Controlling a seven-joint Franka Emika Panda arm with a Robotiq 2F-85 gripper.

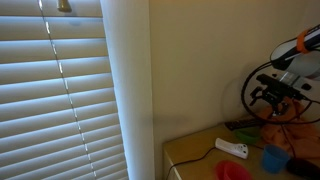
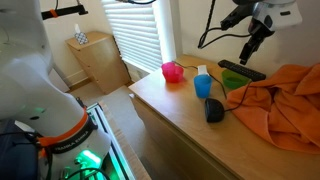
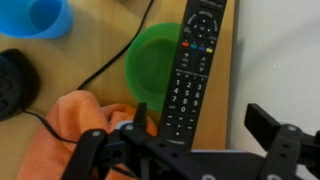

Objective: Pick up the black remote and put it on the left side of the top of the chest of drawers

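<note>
**Operator:** Wrist view. List the items from the left edge across.

**Technician:** Upper left corner: a blue cup (image 3: 35, 15). Below it, at the left edge: a black mouse (image 3: 14, 82). Lower left: an orange cloth (image 3: 75, 125). Centre: a green bowl (image 3: 155, 60). Just right of the bowl: the black remote (image 3: 197, 65). It runs from the top of the frame downward, and its left side overlaps the bowl's rim. Whether it rests on that rim cannot be told. Right of the remote: a bare strip of the chest of drawers (image 3: 229, 80), then white wall (image 3: 285, 50).

**Operator:** Gripper condition?

**Technician:** The gripper (image 3: 200, 122) enters from the bottom edge with its jaws apart, one on each side of the remote's lower end. Nothing is clamped. In an exterior view, the gripper (image 2: 250, 45) hangs above the remote (image 2: 240, 70), clear of it.

**Operator:** Why that alignment?

**Technician:** By judgement, the jaws are set across the narrow width so that closing them presses on the two long sides. A slim, flat bar offers no other hold.

**Operator:** Cautions for the descent?

**Technician:** The bowl and the cloth crowd the left jaw, so that finger has little room. A straight descent is advised, to avoid catching fabric or tipping the bowl. The grasp step is not yet done, and the placement follows it.
</note>
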